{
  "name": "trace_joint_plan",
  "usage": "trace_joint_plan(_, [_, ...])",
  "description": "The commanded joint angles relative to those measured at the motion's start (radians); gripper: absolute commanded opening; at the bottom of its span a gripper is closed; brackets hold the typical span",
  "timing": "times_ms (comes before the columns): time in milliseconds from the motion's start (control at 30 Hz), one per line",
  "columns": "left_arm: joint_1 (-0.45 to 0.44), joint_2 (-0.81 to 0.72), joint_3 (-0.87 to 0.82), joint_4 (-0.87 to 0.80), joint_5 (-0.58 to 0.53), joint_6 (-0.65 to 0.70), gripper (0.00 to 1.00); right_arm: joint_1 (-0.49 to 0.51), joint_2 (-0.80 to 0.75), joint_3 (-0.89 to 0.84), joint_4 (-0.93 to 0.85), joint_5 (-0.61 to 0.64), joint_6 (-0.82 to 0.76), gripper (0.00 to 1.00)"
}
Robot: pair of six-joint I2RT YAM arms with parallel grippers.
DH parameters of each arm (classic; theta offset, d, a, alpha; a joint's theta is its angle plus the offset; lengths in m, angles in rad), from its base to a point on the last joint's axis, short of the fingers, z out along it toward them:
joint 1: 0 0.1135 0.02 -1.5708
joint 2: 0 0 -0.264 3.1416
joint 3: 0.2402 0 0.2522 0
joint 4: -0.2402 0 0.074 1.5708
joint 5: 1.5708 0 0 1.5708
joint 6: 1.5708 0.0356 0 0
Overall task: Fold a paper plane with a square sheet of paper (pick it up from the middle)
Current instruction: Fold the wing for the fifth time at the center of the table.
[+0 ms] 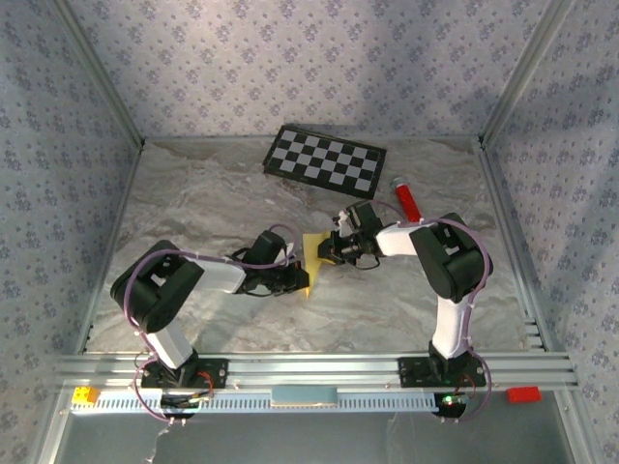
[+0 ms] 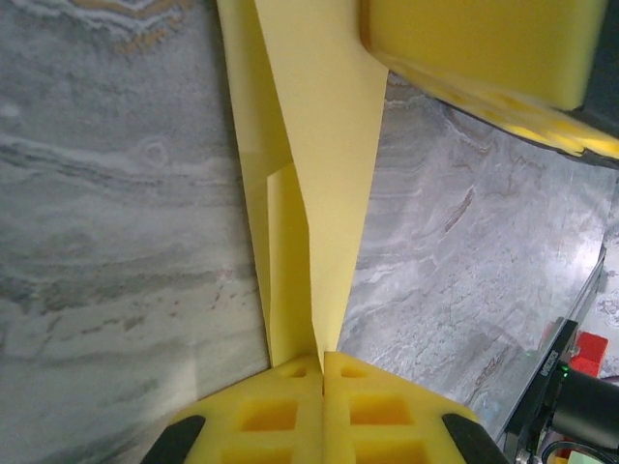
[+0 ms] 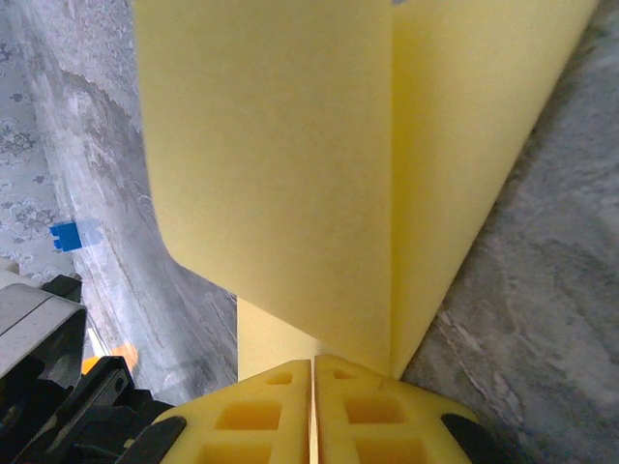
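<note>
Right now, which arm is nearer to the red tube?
Right. The right arm reaches just beside the red tube, on its near side; the left arm is much farther, leftward beyond the folded yellow paper.

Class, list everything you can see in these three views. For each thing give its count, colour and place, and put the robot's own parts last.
paper: one, pale yellow, partly folded, mid-table between the grippers
checkerboard panel: one, black and white, far side of the table
red tube: one, red, far right, beyond the right arm
yellow block: one, yellow, near rail, left end
red block: one, red, near rail, right end
table: one, grey marbled
left gripper: one, yellow fingers, shut on the paper
right gripper: one, yellow fingers, slightly open at the paper
</note>
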Motion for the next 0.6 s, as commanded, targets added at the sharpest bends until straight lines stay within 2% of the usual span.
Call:
trace_joint_plan(0, [-0.018,0.006,-0.037,-0.213,-0.02,0.025,0.07,0.013,0.028,-0.021,-0.108,0.074,-0.002,0.11])
trace_joint_plan(33, [-0.018,-0.004,-0.041,-0.221,-0.03,0.026,0.13,0.015,0.028,-0.019,-0.108,0.076,-0.001,0.11])
trace_joint_plan(133, [-0.019,-0.025,-0.05,-0.233,-0.032,0.034,0.16,0.014,0.031,-0.016,-0.113,0.077,-0.002,0.11])
trace_joint_plan(200, [-0.02,-0.029,-0.049,-0.25,-0.028,0.042,0.13,0.015,0.031,-0.015,-0.114,0.079,-0.002,0.11])
trace_joint_plan(367, [-0.024,-0.03,-0.063,-0.232,-0.014,0.043,0.0,0.015,0.033,-0.015,-0.115,0.08,-0.003,0.11])
trace_joint_plan(533, [-0.027,-0.041,-0.068,-0.232,-0.01,0.037,0.0,0.015,0.036,-0.014,-0.119,0.083,-0.002,0.11])
trace_joint_plan(567, [-0.027,-0.046,-0.068,-0.239,-0.012,0.037,0.04,0.015,0.036,-0.013,-0.12,0.086,-0.002,0.11])
